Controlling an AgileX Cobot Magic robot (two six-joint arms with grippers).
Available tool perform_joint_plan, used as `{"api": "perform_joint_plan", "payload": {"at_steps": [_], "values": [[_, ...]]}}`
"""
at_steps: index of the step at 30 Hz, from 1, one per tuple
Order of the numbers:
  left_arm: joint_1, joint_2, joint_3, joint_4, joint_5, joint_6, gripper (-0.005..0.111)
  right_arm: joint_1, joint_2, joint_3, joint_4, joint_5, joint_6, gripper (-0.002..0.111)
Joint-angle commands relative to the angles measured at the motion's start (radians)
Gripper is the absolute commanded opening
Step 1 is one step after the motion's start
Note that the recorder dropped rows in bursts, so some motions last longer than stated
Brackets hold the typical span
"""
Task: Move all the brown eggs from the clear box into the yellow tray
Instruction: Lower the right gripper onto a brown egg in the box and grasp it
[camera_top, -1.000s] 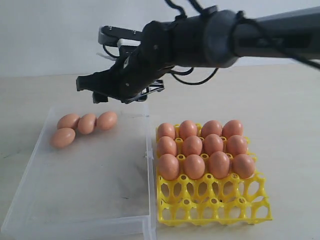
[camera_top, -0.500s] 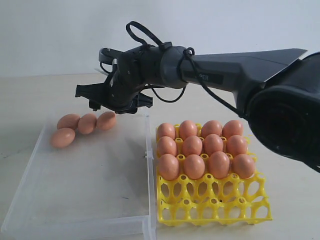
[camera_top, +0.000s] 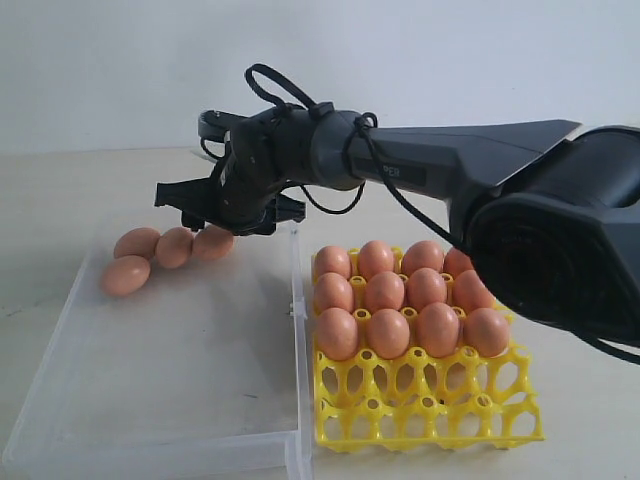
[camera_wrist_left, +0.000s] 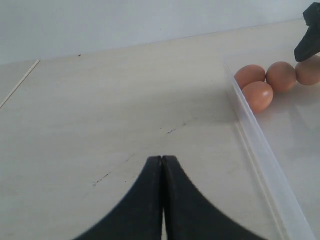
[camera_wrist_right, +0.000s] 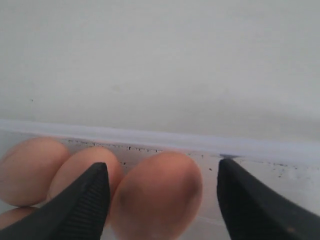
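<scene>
Several brown eggs (camera_top: 174, 247) lie at the far left corner of the clear box (camera_top: 190, 380). The yellow tray (camera_top: 430, 405) to its right holds several more eggs (camera_top: 405, 300) in its three back rows, and its front row of cups is bare. My right gripper (camera_top: 218, 215) is open, low over the rightmost egg (camera_top: 213, 242) of the group. In the right wrist view that egg (camera_wrist_right: 157, 195) sits between the gripper's (camera_wrist_right: 162, 172) spread fingers (camera_wrist_right: 85, 205), with a gap on one side. My left gripper (camera_wrist_left: 162, 160) is shut and holds nothing, over bare table beside the box wall (camera_wrist_left: 260, 150).
A pale tabletop (camera_top: 90, 180) surrounds the box and tray, with a light wall behind. The right arm's dark body (camera_top: 560, 240) reaches across above the tray's back rows. The box floor (camera_top: 180, 350) in front of the eggs is bare.
The right gripper has come down and slightly leftward, from above the box's back edge to just over the rightmost egg. Its jaws stay open. No egg has moved.
</scene>
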Motion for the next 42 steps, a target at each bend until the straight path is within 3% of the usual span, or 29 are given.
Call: {"api": "perform_joint_plan", "payload": {"at_steps": [1, 16, 19, 23, 32, 38, 40, 41, 42], "values": [[-0.006, -0.006, -0.004, -0.002, -0.009, -0.004, 0.000, 0.002, 0.023, -0.007, 0.004, -0.031, 0.010, 0.059], [-0.006, -0.006, -0.004, -0.002, -0.009, -0.004, 0.000, 0.007, 0.035, -0.007, 0.037, -0.016, -0.011, 0.056], [-0.006, -0.006, -0.004, -0.002, -0.009, -0.004, 0.000, 0.007, 0.033, -0.007, 0.037, 0.019, -0.018, 0.042], [-0.006, -0.006, -0.004, -0.002, -0.009, -0.004, 0.000, 0.007, 0.018, -0.007, 0.035, 0.047, -0.018, 0.001], [-0.006, -0.006, -0.004, -0.002, -0.009, -0.004, 0.000, 0.005, -0.147, 0.087, -0.144, -0.064, -0.028, 0.000], [-0.006, -0.006, -0.004, -0.002, -0.009, -0.004, 0.000, 0.007, -0.375, 0.409, -0.108, -0.321, -0.221, 0.000], [-0.006, -0.006, -0.004, -0.002, -0.009, -0.004, 0.000, 0.013, -0.420, 0.449, -0.042, -0.248, -0.382, 0.000], [-0.006, -0.006, -0.004, -0.002, -0.009, -0.004, 0.000, 0.018, -0.419, 0.421, 0.035, -0.107, -0.609, 0.000], [-0.006, -0.006, -0.004, -0.002, -0.009, -0.004, 0.000, 0.020, -0.410, 0.406, 0.065, -0.054, -0.713, 0.000]]}}
